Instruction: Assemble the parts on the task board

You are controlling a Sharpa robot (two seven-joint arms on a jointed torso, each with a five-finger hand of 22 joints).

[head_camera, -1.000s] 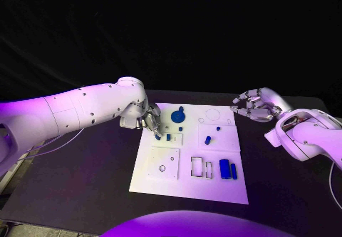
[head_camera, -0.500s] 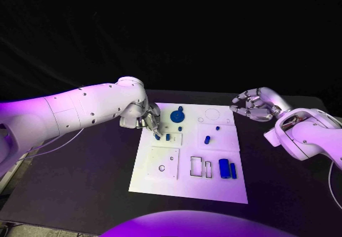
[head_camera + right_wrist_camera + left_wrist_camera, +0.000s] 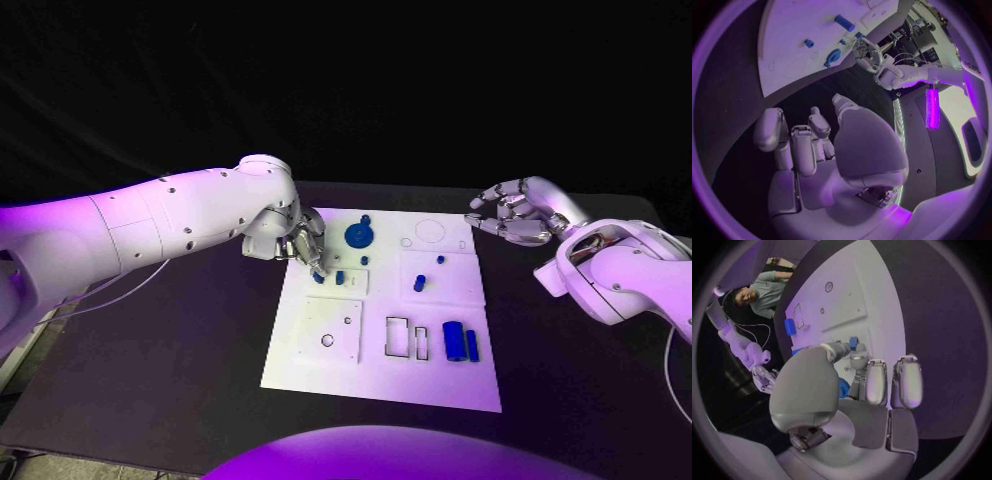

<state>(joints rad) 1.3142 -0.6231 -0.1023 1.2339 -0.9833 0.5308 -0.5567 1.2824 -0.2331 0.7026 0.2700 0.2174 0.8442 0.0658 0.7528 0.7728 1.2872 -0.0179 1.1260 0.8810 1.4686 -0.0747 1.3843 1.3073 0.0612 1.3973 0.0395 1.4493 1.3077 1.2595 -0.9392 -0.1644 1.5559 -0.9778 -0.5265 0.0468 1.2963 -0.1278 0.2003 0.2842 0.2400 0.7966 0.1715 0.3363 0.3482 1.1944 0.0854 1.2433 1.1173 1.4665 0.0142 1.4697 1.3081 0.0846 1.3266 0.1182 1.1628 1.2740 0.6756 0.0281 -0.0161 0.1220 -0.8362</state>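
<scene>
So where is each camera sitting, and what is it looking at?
Head view: on the robot's head, looking down at the task board; both arms show.
Left wrist view: behind the left hand, facing the board.
Right wrist view: behind the right hand, off the board's edge, fingers curled.
Shared: every view shows the board; the right wrist view also catches the left hand.

A black table (image 3: 173,360) spreads beneath everything. Behind it hangs a dark backdrop (image 3: 346,90). A cable (image 3: 123,290) trails over the table's near-left part.
</scene>
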